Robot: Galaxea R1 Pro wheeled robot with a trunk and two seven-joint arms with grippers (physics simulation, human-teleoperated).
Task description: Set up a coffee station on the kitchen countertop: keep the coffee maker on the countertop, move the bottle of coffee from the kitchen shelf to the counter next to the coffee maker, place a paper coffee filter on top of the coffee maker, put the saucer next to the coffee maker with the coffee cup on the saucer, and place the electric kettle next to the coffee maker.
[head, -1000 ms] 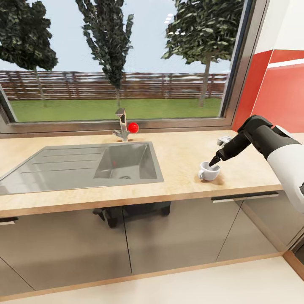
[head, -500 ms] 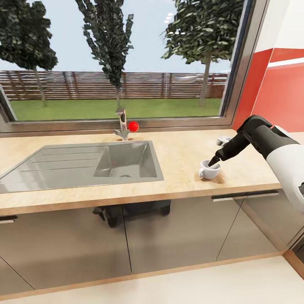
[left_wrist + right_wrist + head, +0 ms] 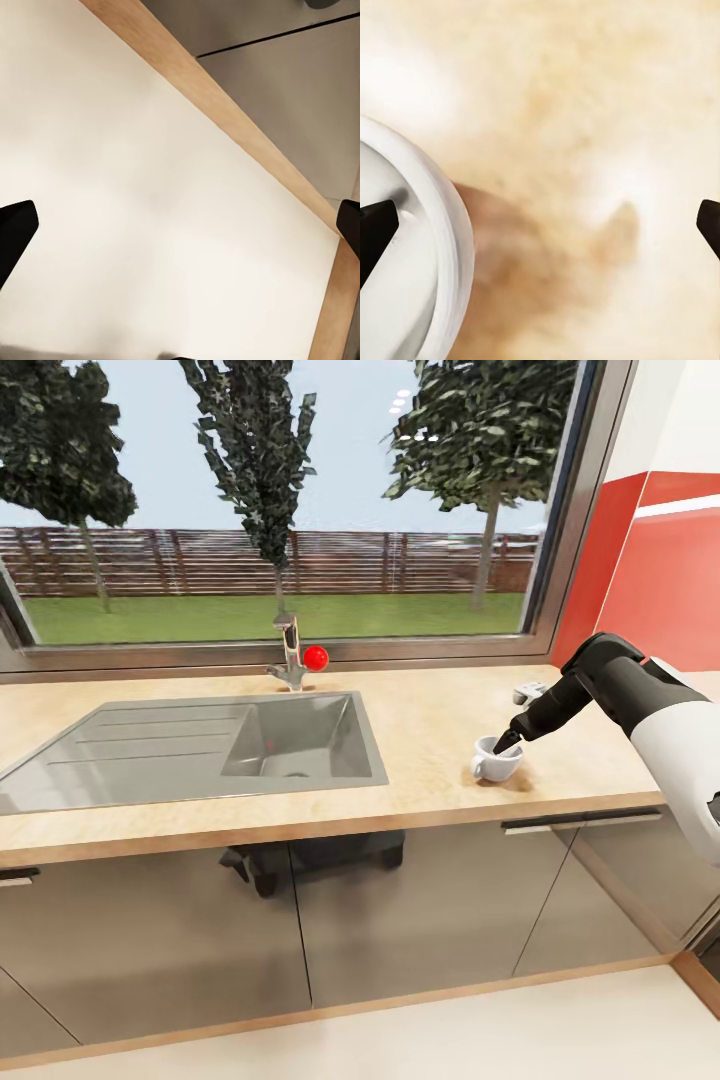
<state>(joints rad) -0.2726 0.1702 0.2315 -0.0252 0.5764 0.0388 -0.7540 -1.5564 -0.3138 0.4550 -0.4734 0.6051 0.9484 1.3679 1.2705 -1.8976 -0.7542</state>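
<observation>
Before us, a long countertop of pale beige, wood-grained laminate [image 3: 430,720] runs beneath the window, resting on grey-fronted base cabinets [image 3: 430,920] with dark bar handles. Set into its left half we see a stainless steel sink [image 3: 190,750] with a ribbed drainboard on the left and a square basin on the right; a chrome tap with a round red knob [image 3: 292,660] rises from the counter just behind the basin. Toward the right we see a small white ceramic coffee cup [image 3: 494,761] standing upright on the bare counter, its handle facing the sink. Near the back edge, behind the cup, lies a small pale object [image 3: 528,690] too small for us to identify.
</observation>
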